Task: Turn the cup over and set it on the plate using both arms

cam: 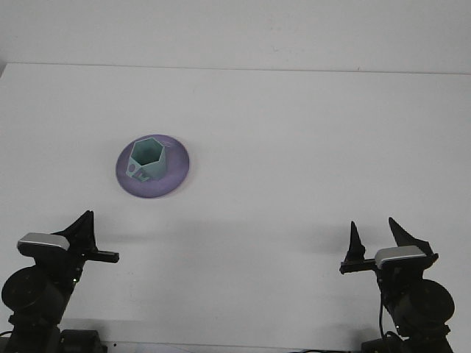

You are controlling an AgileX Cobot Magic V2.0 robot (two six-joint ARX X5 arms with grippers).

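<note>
Upright, the cup [146, 159] sits on the plate [174, 173], left of centre on the bench [294, 147]. Right hand [377, 237] gapes empty, near right; left hand [83, 229], near left, holds nothing.

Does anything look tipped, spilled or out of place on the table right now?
Nothing stands out. The cup sits upright, mouth up, on the plate, with no spill visible. Both grippers, left and right, are back near the table's front edge.
</note>
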